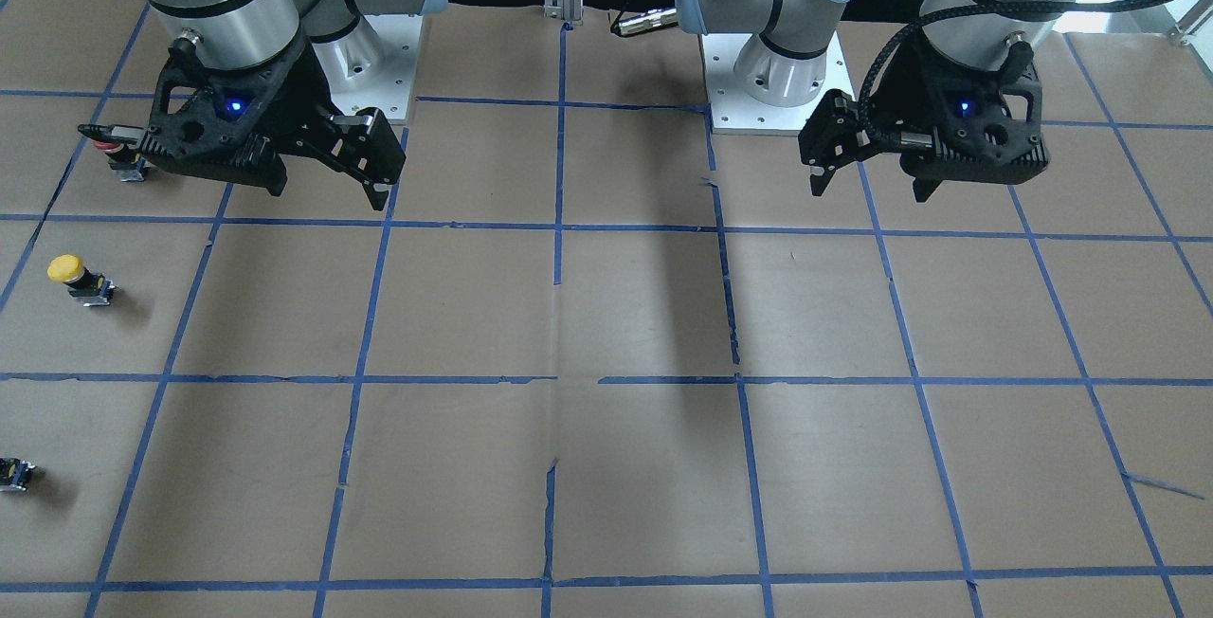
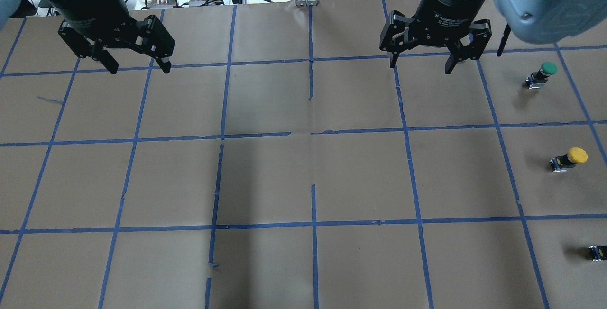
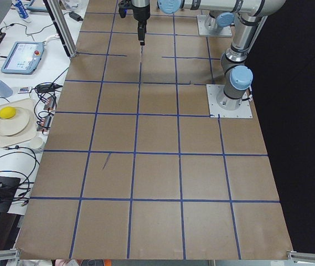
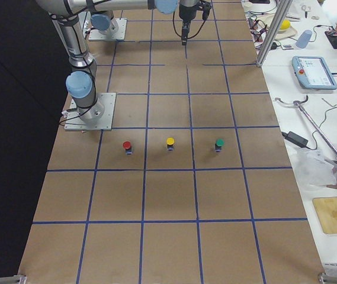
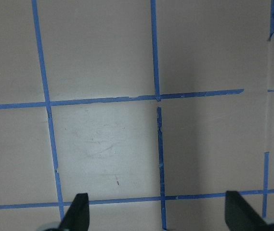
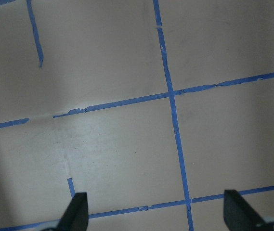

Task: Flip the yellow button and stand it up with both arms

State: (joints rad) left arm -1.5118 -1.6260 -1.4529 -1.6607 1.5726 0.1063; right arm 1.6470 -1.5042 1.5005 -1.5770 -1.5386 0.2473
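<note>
Yellow button: the yellow button (image 2: 571, 157) sits on the table's brown paper near the robot's right end. It lies inside one taped square and touches no tape line.
Button pose: the black body seems to rest on the paper with the round yellow cap on top. The right-side view shows cap over body most plainly.
Row: it is the middle one of three buttons in a line running away from the robot. The red button (image 4: 127, 145) is nearer the robot and the green button (image 2: 544, 73) is farther out. All three are well apart from each other.
Right gripper: the right gripper (image 2: 420, 66) hangs above the table with its fingers spread wide and nothing between them. It is well apart from the yellow button, toward the table's middle. Its wrist camera shows only taped paper between the two fingertips (image 6: 78, 211).
Front view note: from across the table the right gripper's body overlaps part of the red button.
Left gripper: the left gripper (image 2: 140, 68) hangs over the robot's left half of the table, also spread wide and empty, far from all three buttons. Its wrist view shows bare paper and a tape crossing between the fingertips (image 5: 79, 211).
Table: the table (image 2: 360, 181) is covered in brown paper and divided into squares by blue tape (image 2: 313, 223).
Far bench: beyond the table's far edge are cables, a plate (image 3: 12, 122) holding something yellow, and a teach pendant (image 3: 21, 55).
</note>
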